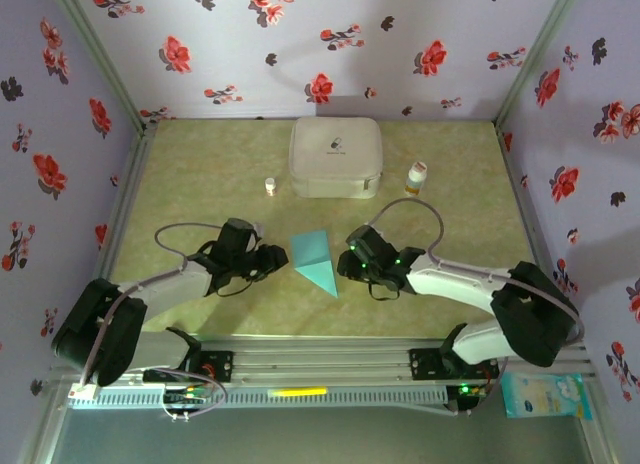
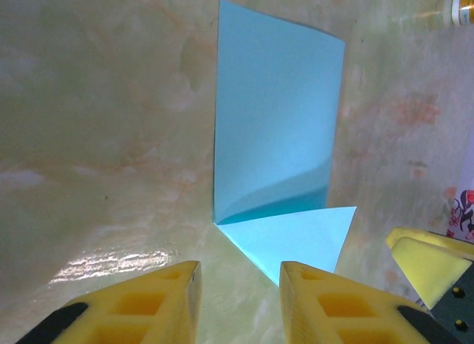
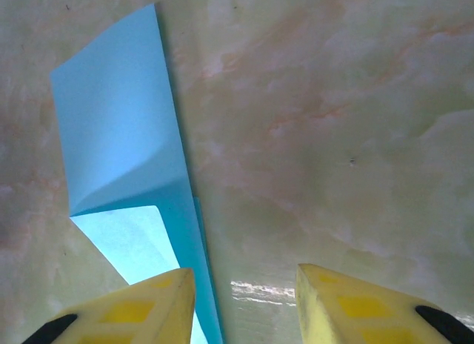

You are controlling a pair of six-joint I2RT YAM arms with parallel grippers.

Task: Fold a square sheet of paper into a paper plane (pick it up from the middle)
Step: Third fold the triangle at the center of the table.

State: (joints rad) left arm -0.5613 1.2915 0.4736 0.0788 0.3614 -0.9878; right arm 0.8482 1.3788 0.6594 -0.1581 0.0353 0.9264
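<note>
1 white case sits at the far middle of the green marbled table, and everything else is placed from it. 1 piece of light blue paper lies on the table on the near side of the case, well apart from it and roughly in line with its middle. The paper is already folded, with a pointed tip turned away from the case. In the left wrist view it is a large panel with a paler triangular flap at its near end. The 2 grippers are also on the near side of the case, with the paper between them. The left gripper is in line with the case's left edge, its 2 yellow fingers a narrow gap apart with nothing between them. The right gripper is in line with the case's right edge, its 2 fingers moderately spread and empty, with the paper's edge running beneath 1 of them. 1 small white jar stands just beside the case's near left corner. 1 capped bottle stands near its near right corner.
</note>
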